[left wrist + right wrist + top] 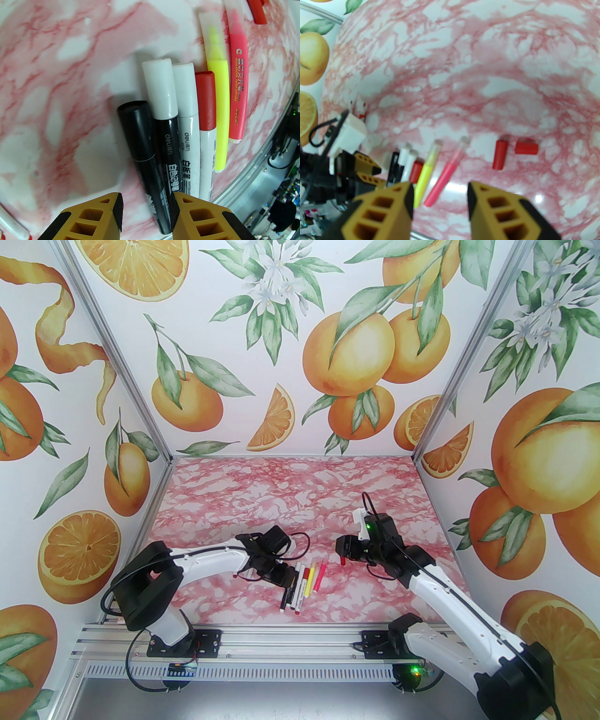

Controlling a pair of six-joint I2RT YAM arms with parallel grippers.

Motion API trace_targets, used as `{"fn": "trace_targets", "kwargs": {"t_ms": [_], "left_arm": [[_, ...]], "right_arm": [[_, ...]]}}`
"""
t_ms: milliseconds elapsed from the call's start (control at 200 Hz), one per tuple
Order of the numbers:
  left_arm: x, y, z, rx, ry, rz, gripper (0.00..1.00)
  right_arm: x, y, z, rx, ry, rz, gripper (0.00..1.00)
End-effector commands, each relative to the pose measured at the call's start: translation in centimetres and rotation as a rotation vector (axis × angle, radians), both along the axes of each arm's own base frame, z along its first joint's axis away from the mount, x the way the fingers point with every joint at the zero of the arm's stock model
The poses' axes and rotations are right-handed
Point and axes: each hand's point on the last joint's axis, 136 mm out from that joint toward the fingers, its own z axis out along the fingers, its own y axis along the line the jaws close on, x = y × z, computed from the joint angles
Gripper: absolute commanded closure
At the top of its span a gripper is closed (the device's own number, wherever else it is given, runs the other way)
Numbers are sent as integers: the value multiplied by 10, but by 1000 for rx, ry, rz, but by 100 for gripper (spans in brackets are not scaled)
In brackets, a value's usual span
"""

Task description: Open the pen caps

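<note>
Six capped pens [302,584] lie side by side near the middle of the bench's [281,488] near edge. The left tool [145,201] hangs over the black marker [138,131], fingers apart, gripping nothing; the right tool [440,187] is likewise spread and empty; two loose red caps [500,154] lie near the pink highlighter [445,175], on its right-edge side.

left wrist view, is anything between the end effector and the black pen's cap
Nothing visible does: the open left end effector hangs over the black pen, its black cap lying uncovered just ahead, a white-capped pen alongside.
</note>
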Motion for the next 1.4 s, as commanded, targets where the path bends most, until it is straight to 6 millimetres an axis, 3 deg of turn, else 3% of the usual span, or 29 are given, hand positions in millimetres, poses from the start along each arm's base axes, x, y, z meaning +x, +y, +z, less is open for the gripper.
{"fn": "trace_targets", "kwargs": {"t_ms": [0,640,1076,1261,1396], "left_arm": [[10,-8,5,1,-23,42,60],[4,-3,-11,98,-14,22,64],[5,33,-18,298,-85,-17,74],[11,27,-9,260,-120,-24,82],[19,2,21,57,-116,-18,84]], "right_arm": [[4,-3,10,-18,-33,-10,56],[3,-8,9,-45,-34,-22,57],[4,-8,13,-34,-43,-35,57],[4,-6,15,-13,-48,-36,59],[3,7,18,78,-45,-19,59]]}}
